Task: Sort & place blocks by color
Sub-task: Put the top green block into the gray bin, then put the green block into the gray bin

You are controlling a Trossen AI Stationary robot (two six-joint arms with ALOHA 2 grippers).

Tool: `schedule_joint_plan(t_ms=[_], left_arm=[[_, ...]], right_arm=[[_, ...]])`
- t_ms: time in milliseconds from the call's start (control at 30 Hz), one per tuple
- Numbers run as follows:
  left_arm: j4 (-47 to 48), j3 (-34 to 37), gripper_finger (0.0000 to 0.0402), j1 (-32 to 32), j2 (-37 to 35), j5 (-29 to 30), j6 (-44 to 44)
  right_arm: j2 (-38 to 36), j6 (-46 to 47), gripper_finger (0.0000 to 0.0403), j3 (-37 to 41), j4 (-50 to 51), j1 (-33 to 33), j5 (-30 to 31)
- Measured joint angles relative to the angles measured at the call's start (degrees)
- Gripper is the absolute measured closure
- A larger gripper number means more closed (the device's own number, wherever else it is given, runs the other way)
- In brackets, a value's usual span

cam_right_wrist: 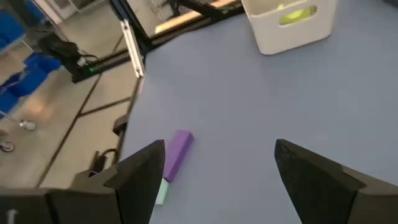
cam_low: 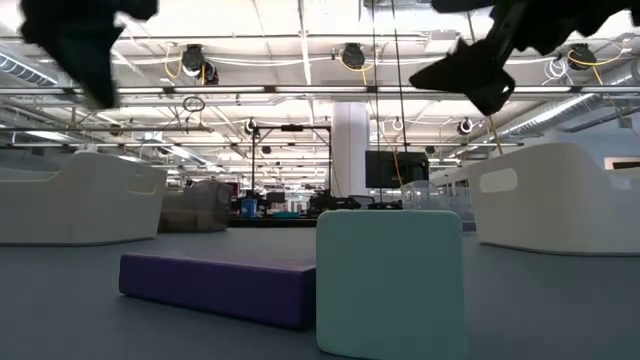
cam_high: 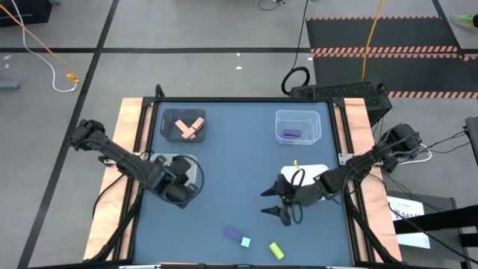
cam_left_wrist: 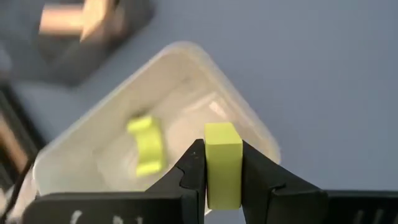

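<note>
My left gripper (cam_high: 178, 187) hovers over the left white bin (cam_high: 196, 170), shut on a yellow-green block (cam_left_wrist: 222, 163). Another yellow-green block (cam_left_wrist: 147, 146) lies on that bin's floor. My right gripper (cam_high: 275, 202) is open above the table right of centre, and nothing is between its fingers (cam_right_wrist: 217, 162). Near the table's near edge lie a purple bar (cam_high: 233, 234), a light teal cube (cam_high: 246, 242) and a yellow-green block (cam_high: 276, 250). The purple bar (cam_right_wrist: 177, 152) and teal cube (cam_right_wrist: 160, 191) also show under my right gripper. My left gripper pinches the yellow-green block by two opposite side faces (cam_left_wrist: 211, 174), one dark finger (cam_left_wrist: 189, 171) on each. The block's end sticks out past the fingertips. It is lifted clear, above the open white bin.
A dark grey bin (cam_high: 166, 119) at far left holds salmon-orange blocks (cam_high: 188, 130). A clear bin (cam_high: 299, 116) at far right holds a purple block (cam_high: 290, 134). A second white bin (cam_high: 317, 170) lies partly under my right arm. Wooden rails edge the table's left and right sides.
</note>
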State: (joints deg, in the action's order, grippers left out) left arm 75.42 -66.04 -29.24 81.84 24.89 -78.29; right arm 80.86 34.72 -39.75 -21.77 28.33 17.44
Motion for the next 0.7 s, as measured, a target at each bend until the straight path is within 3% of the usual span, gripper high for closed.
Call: schedule_joint_plan(t_ms=[167, 300, 500, 700], left_arm=[[-3.06, 7.85, 0.0343, -0.73, -0.1, -3.44, -6.71], [-3.74, 12.72, 0.0337, -0.01, -0.11, -3.82, -11.43], [-3.65, 14.45, 0.0243, 0.73, -0.11, -4.71, -13.86], [-3.67, 12.97, 0.017, 0.44, -0.17, -7.1, -12.26]], right_arm=[[1.49, 0.02, 0.011, 0.0, -0.69, 4.13, 6.12], [4.06, 0.01, 0.011, -0.03, -5.37, 6.53, 6.76], [7.39, 0.82, 0.011, -3.88, -3.14, 9.22, 6.77], [8.11, 9.2, 0.011, -11.5, 16.66, 11.79, 3.62]])
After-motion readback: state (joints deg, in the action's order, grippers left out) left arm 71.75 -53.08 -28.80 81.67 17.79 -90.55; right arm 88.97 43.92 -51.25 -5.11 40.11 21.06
